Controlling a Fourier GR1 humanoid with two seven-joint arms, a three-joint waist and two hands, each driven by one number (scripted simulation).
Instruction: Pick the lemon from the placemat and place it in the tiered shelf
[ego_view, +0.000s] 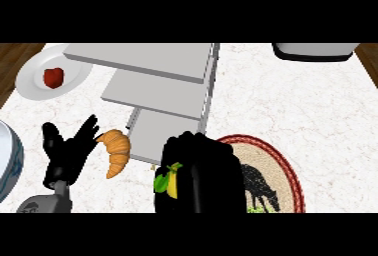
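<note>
Right hand (205, 172): my fingers curl round the small yellow lemon (173, 187), left of round woven placemat (275, 159); left hand (66, 156) open.

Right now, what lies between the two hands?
Head view: a croissant, beside the tiered shelf's lowest step, lies between the left hand and the right hand holding the lemon.

- White marbled counter (310, 100).
- Grey tiered shelf (159, 90) stands at its upper middle.
- White plate (29, 80), upper left.
- Croissant (116, 150) lies just left of the shelf's lowest step.
- Round red-rimmed placemat (284, 165), lower right.
- Perhaps a bowl (6, 160), cut off at the left edge.
</note>
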